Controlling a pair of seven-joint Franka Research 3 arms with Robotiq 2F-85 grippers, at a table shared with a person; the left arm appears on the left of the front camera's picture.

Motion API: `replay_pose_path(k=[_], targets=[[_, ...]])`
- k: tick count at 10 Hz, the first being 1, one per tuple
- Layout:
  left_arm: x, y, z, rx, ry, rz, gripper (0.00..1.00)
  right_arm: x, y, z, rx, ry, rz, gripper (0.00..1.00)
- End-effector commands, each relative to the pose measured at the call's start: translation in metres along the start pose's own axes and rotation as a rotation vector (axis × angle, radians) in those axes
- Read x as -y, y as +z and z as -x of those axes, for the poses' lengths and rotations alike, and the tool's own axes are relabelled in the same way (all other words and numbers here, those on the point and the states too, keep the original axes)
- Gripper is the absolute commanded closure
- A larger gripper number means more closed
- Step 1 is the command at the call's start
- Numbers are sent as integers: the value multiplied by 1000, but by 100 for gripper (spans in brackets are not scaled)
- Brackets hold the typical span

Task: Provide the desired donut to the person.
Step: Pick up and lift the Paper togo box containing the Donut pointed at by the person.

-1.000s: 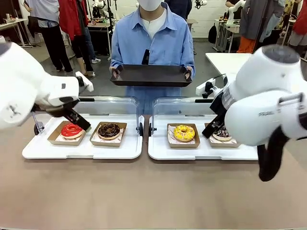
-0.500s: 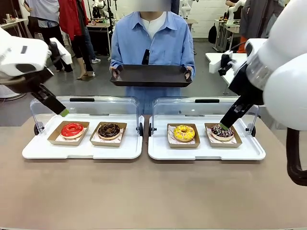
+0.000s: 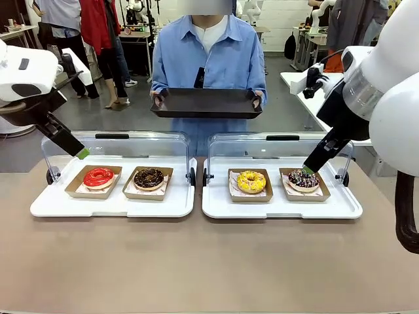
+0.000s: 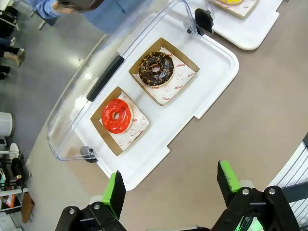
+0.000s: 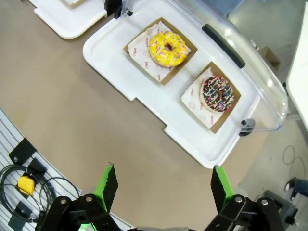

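Waiting across the table (image 3: pixel 209 261), person (image 3: pixel 208 52) holds dark tray (image 3: pixel 206 103) out level, ready to receive.
Left wrist: left gripper (image 4: pixel 171 180) wide, empty, high above red donut (image 4: pixel 116 116) and chocolate donut (image 4: pixel 156 70).
Right wrist: right gripper (image 5: pixel 163 179) wide, empty, above yellow donut (image 5: pixel 168 48) and sprinkled donut (image 5: pixel 217 94).
Wanted one: cannot tell.

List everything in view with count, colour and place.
Table: one, tan, foreground.
Left tray: one, white, table's left.
Right tray: one, white, table's right.
Lids: two, clear, open behind trays.
Red donut: one, red, left tray.
Chocolate donut: one, brown, left tray.
Yellow donut: one, yellow, right tray.
Sprinkled donut: one, dark, right tray.
Boxes: four, brown, under donuts.
Black tray: one, black, far side.
Person: one, blue shirt, holding black tray.
Left gripper: one, black-green, open, raised by left tray.
Right gripper: one, black-green, open, raised by right tray.
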State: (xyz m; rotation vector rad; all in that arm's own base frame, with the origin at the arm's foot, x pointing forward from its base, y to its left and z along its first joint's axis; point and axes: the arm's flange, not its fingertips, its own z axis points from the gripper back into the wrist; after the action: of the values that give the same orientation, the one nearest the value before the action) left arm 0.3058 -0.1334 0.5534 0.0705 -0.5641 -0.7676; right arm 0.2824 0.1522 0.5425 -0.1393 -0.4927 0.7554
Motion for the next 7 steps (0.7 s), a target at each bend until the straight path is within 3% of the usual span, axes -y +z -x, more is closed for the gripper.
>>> replay_pose_path(k=[1,2,3,4,7], targets=[[0,-2,-2,11,8,-2,0,-1,-3,-1,-4,6,-1,0],[0,0,0,0,0,0,0,0,0,0,0,0,0,0],[-22,3,4,58,-18,240,0,32,0,20,66,163,-224,0],[-35,4,9,96,-90,391,0,55,-3,35,137,230,-386,0],[-86,3,23,222,-168,612,0,126,-18,80,379,320,-592,0]])
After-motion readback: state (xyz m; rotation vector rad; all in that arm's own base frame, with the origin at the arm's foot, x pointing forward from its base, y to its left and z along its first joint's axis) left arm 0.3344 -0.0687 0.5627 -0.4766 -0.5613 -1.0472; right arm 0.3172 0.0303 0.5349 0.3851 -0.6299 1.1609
